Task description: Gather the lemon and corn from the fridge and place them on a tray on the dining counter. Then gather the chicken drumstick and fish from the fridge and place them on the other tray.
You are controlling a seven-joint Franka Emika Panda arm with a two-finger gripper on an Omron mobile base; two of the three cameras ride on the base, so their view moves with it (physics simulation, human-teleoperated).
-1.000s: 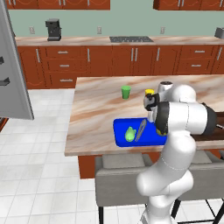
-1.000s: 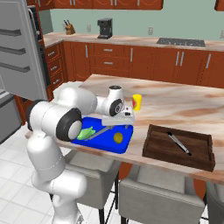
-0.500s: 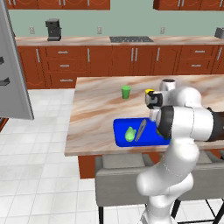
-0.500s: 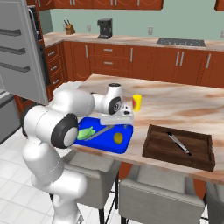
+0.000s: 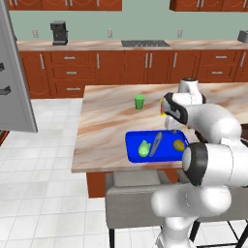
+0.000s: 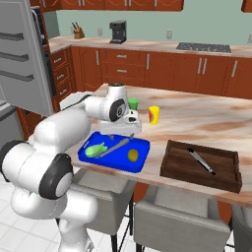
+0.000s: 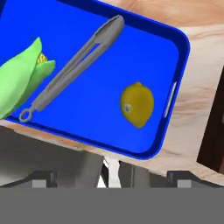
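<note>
The blue tray [image 5: 133, 145] [image 6: 142, 160] [image 7: 183, 43] lies on the dining counter [image 5: 111, 121] near its front edge. It holds the green-husked corn [image 5: 144, 147] [image 6: 96, 149] [image 7: 22, 85], grey tongs [image 5: 156, 144] [image 6: 114, 146] [image 7: 72, 68] and the yellow lemon [image 5: 178, 144] [image 6: 133, 155] [image 7: 137, 105]. My gripper [image 5: 174, 128] [image 6: 126, 133] [image 7: 111, 179] hangs above the tray's lemon end, open, with nothing between its fingers. The other tray [image 6: 202, 165], dark brown, sits to the right with another pair of tongs [image 6: 201, 161] in it. The chicken drumstick and fish are out of view.
A green cup [image 5: 139, 101] [image 6: 133, 103] and a yellow cup [image 6: 154, 114] stand on the counter behind the blue tray. The grey fridge door [image 5: 14, 72] [image 6: 24, 54] stands open at the left. Grey chairs [image 6: 162, 216] line the counter's near side.
The hand has drifted slightly up and back over the blue tray while the arm's elbow swung. The gripper stays open; corn, lemon and tongs lie unmoved.
</note>
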